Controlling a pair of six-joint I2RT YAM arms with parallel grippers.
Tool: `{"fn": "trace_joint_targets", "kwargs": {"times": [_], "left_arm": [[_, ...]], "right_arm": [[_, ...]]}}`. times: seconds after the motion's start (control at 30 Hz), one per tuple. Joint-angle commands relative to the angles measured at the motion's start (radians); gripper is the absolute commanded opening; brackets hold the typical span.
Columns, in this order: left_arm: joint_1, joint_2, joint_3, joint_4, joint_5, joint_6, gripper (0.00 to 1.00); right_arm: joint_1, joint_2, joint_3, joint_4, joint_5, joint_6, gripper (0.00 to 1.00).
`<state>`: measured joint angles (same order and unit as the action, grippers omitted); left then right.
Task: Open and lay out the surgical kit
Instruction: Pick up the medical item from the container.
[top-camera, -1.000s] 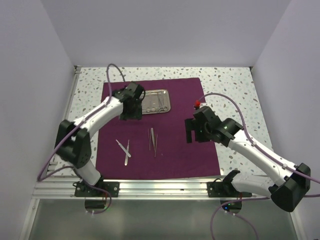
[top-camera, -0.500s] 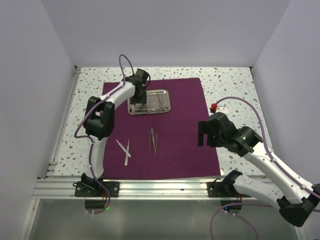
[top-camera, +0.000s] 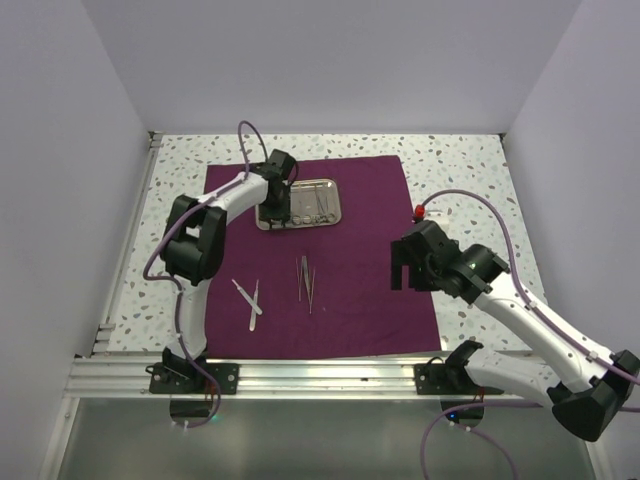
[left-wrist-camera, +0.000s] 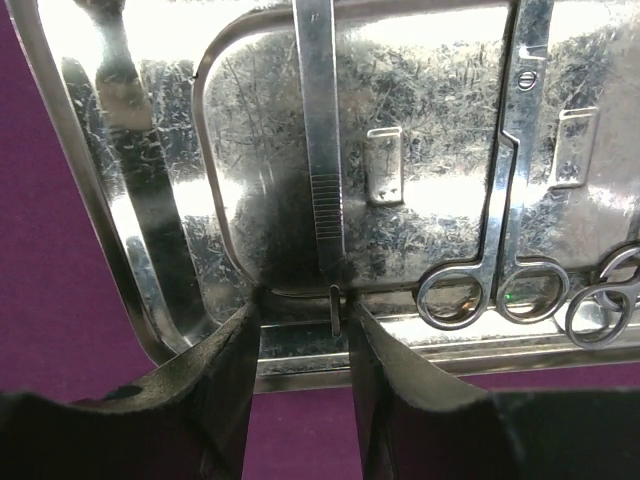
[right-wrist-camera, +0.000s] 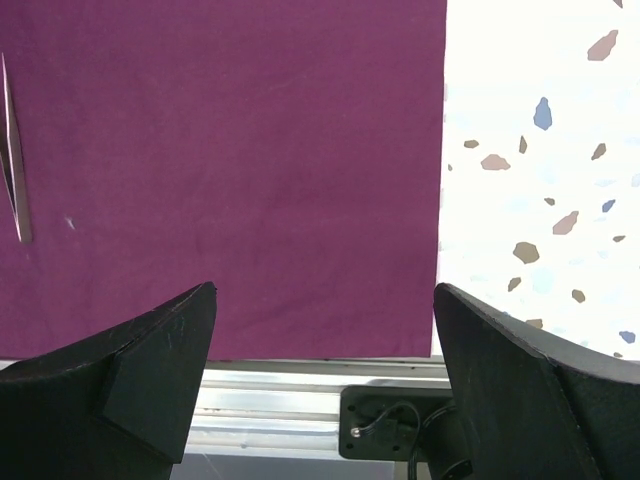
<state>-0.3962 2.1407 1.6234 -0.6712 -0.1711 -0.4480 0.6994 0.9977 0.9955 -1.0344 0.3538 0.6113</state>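
**Left wrist: jaws straddle scalpel handle in the steel tray (left-wrist-camera: 110, 180)**

My left gripper (left-wrist-camera: 303, 305) stands part-open, the scalpel handle's end between its jaws, ungripped; forceps (left-wrist-camera: 525, 110) lie alongside. I see my right gripper (right-wrist-camera: 325, 290) spread wide and empty above the purple cloth (right-wrist-camera: 230, 150), at its near right edge.
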Motion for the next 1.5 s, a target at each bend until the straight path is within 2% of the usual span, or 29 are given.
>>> {"fn": "trace_joint_targets", "kwargs": {"times": [0.0,0.23,0.47,0.5,0.57,0.67,0.83,1.17,1.3,1.47], "left_arm": [[-0.006,-0.012,-0.025,0.027,0.012,0.031,0.43],[-0.007,0.027,-0.034,0.044,0.01,0.037,0.39],[-0.007,0.116,0.039,0.015,0.005,0.037,0.26],[-0.007,0.12,0.043,0.012,0.005,0.035,0.21],[-0.007,0.13,0.041,0.01,0.005,0.029,0.17],[-0.006,0.139,0.032,0.009,0.013,0.028,0.01],[-0.006,0.108,0.036,0.002,0.025,0.037,0.0],[-0.006,-0.062,0.197,-0.136,0.01,0.092,0.0],[-0.006,-0.185,0.081,-0.136,-0.005,0.063,0.0],[-0.009,-0.392,-0.189,-0.117,-0.024,0.016,0.0]], "right_arm": [[-0.001,0.024,0.051,0.036,0.024,-0.019,0.94],[-0.005,0.044,0.057,0.06,0.024,-0.036,0.94],[-0.006,0.035,0.045,0.063,0.028,-0.045,0.94],[-0.005,0.03,0.045,0.062,0.031,-0.045,0.94],[-0.006,0.022,0.042,0.06,0.036,-0.048,0.94],[-0.009,0.012,0.034,0.059,0.039,-0.054,0.94],[-0.011,0.01,0.026,0.069,0.03,-0.067,0.94],[-0.014,0.05,0.035,0.138,-0.018,-0.105,0.94],[-0.014,0.067,0.04,0.163,-0.032,-0.125,0.94],[-0.014,0.078,0.048,0.181,-0.061,-0.148,0.94]]}}
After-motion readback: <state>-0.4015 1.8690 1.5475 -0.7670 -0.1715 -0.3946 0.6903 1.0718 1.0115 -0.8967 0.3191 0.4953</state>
